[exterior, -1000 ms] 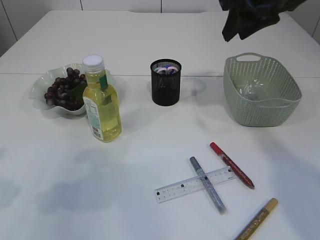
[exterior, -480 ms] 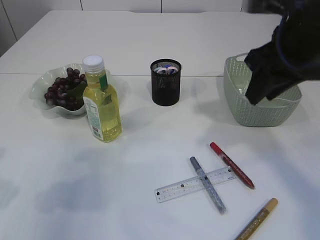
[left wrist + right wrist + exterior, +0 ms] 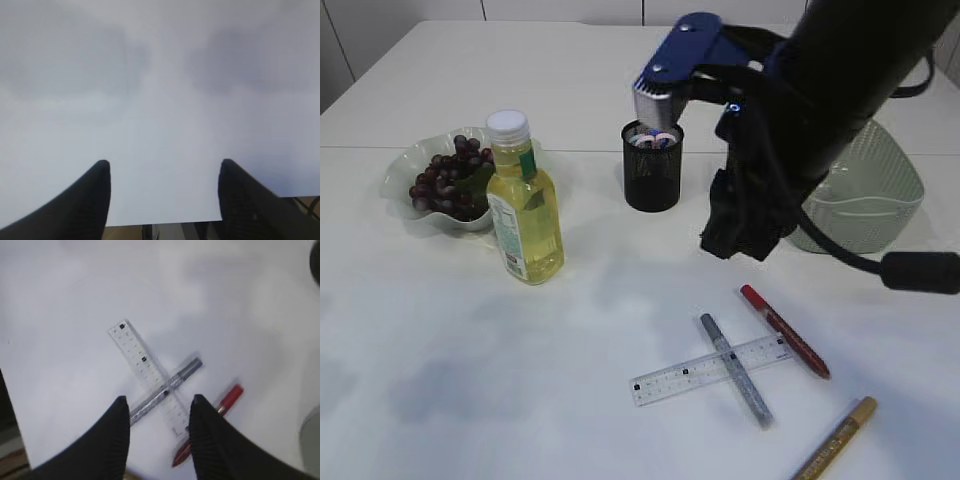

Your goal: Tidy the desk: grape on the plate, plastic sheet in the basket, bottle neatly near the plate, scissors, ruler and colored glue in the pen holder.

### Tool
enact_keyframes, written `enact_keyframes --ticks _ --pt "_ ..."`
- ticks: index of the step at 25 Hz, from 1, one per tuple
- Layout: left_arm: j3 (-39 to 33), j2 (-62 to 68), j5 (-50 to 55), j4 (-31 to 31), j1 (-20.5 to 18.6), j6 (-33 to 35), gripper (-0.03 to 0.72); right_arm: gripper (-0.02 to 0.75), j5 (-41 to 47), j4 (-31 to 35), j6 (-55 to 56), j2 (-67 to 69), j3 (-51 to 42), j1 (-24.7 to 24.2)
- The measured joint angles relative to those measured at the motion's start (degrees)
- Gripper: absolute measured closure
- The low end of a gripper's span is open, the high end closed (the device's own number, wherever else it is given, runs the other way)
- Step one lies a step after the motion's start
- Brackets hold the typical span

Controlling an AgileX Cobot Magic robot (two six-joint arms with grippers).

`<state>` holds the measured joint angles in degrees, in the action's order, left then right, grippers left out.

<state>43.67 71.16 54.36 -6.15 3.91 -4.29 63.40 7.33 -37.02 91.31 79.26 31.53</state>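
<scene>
A clear ruler (image 3: 710, 368) lies on the table with a silver glue pen (image 3: 735, 369) across it. A red glue pen (image 3: 784, 330) and a gold one (image 3: 835, 438) lie nearby. My right gripper (image 3: 745, 235) hangs open and empty above them; in the right wrist view its jaws (image 3: 158, 404) frame the ruler (image 3: 145, 369), silver pen (image 3: 167, 387) and red pen (image 3: 220, 409). Grapes (image 3: 445, 180) sit in the plate (image 3: 398, 170). The bottle (image 3: 523, 200) stands beside it. The black pen holder (image 3: 652, 165) holds scissors handles. My left gripper (image 3: 162, 167) is open over bare table.
The green basket (image 3: 865, 205) stands at the right, mostly behind my right arm; its inside is partly hidden. The table's near edge shows in the left wrist view (image 3: 160, 222).
My right arm has swung from above the basket down and to the left, and now hangs over the pens and ruler. The things on the table have not moved.
</scene>
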Motion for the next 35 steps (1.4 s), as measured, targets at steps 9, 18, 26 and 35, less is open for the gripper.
enact_keyframes --ticks 9,18,26,35 --pt "0.00 0.00 -4.02 0.00 0.00 0.31 0.201 0.414 -2.66 1.92 -19.47 3.69 0.00 1.83" --pt "0.00 0.00 -6.02 -0.94 0.00 0.35 0.212 0.339 -3.58 1.82 -25.83 14.23 0.00 1.88" --pt "0.00 0.00 -7.40 -2.07 0.00 0.35 0.229 0.300 -4.19 -4.10 -25.92 21.15 0.00 2.54" --pt "0.00 0.00 -7.62 -2.20 0.00 0.45 0.208 0.299 -4.86 -6.06 -25.92 24.07 0.00 2.54"
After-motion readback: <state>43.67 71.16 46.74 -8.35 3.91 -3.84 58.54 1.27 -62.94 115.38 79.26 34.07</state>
